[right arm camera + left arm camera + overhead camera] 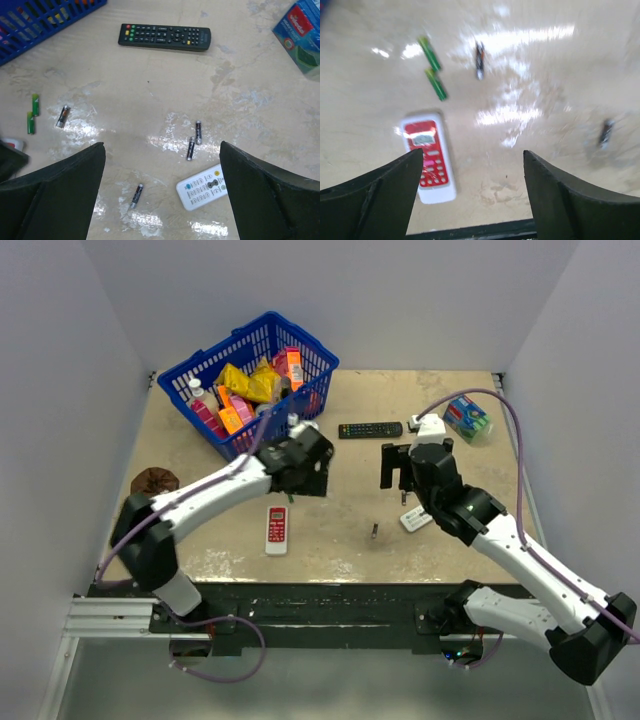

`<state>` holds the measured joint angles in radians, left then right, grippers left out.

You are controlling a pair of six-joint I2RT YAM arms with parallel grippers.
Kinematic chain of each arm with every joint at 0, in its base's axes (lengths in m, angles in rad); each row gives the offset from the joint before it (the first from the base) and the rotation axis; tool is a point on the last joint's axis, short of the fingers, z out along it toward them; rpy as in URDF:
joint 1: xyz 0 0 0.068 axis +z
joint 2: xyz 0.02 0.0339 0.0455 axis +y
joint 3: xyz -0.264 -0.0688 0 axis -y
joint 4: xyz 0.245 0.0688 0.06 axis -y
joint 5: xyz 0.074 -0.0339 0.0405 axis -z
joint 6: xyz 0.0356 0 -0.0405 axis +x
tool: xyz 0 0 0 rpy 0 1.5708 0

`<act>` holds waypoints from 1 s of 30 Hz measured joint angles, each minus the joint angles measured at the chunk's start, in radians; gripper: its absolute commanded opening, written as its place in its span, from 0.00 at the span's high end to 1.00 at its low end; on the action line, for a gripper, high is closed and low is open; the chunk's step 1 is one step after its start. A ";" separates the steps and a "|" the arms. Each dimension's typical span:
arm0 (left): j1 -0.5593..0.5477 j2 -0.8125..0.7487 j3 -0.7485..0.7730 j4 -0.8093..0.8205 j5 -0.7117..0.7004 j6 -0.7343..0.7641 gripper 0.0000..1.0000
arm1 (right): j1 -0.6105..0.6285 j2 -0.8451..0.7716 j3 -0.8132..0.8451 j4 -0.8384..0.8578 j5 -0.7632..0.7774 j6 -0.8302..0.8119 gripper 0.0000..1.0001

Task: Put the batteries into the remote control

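Observation:
The remote control (277,530) (431,157), small and white with a red button panel, lies face up at the front left of the table. My left gripper (303,472) (472,165) hovers open and empty above the table just right of it. Two green batteries (429,52) (35,104) and a dark battery (479,60) (62,116) lie beyond the remote. My right gripper (397,475) (162,150) hangs open and empty over a pair of dark batteries (190,148) and a single one (136,195) (373,531).
A white remote with grey buttons (416,519) (205,187) lies under the right arm. A long black remote (370,429) (164,36) lies further back. A blue basket (250,345) of packets stands back left, a blue-green box (467,418) back right, a brown lump (154,480) far left.

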<state>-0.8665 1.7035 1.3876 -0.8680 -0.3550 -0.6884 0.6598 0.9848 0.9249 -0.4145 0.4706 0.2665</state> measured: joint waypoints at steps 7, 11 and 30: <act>0.303 -0.443 -0.155 0.201 0.056 0.019 0.07 | -0.027 -0.027 0.001 -0.057 0.085 0.088 0.02; 0.481 -0.625 -0.193 0.264 0.092 0.053 0.04 | -0.035 -0.069 0.002 -0.074 0.118 0.129 0.02; 0.570 -1.135 -0.273 0.605 -0.229 0.416 0.00 | -0.039 -0.198 0.101 -0.110 0.258 0.206 0.02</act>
<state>-0.2966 0.5690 1.1145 -0.2630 -0.5835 -0.2726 0.6212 0.7868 1.0264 -0.5247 0.7284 0.4721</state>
